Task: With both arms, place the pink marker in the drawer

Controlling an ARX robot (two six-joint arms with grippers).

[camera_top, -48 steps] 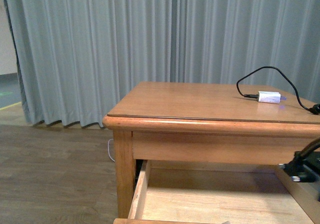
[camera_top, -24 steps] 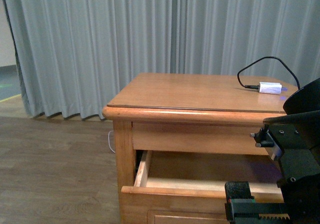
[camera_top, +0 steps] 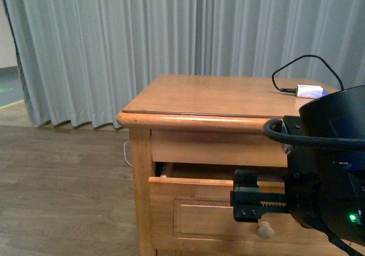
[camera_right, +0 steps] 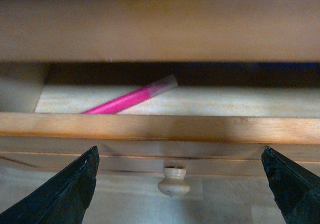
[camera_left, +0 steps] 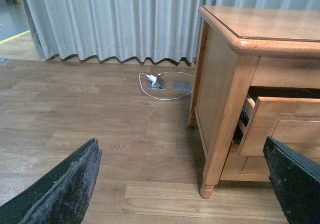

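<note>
1. The right gripper (camera_right: pixel 182 184) is spread wide with nothing between its jaws. Its two black, rough-edged fingertips (camera_right: pixel 70 186) show low at either side of the wrist view.
2. Just in front of it is the small, round, pale wooden knob (camera_right: pixel 173 180) on the drawer (camera_right: pixel 210 126), which is open only by a narrow gap.
3. The pink marker (camera_right: pixel 127 100) lies slantwise inside that gap, on the drawer's pale bottom. Its clear capped end points deeper in. The top edge of the drawer front hides its other end.
4. In the front view the bulky black right arm (camera_top: pixel 328 165), with its green light (camera_top: pixel 352 217), covers the right part of the drawer. Its toothed rail (camera_top: pixel 256 202) crosses the recessed front panel, and the marker cannot be seen from here.
5. The left gripper (camera_left: pixel 180 184) is also spread wide and empty. It hangs above the floor, well apart from the drawer.
6. The wooden bedside table (camera_top: pixel 217 96) has a smooth, glossy top with a rounded edge and short, rounded legs.
7. A white charger plug (camera_top: pixel 309 90) lies near the far right of the tabletop. Its black cable (camera_top: pixel 302 59) loops up behind it.
8. Grey pleated curtains (camera_top: pixel 114 51) hang behind the table, above brown wood-plank flooring (camera_top: pixel 63 182).
9. A floor socket (camera_left: pixel 181 86) with a white cord (camera_left: pixel 160 82) sits beside the table's leg.
</note>
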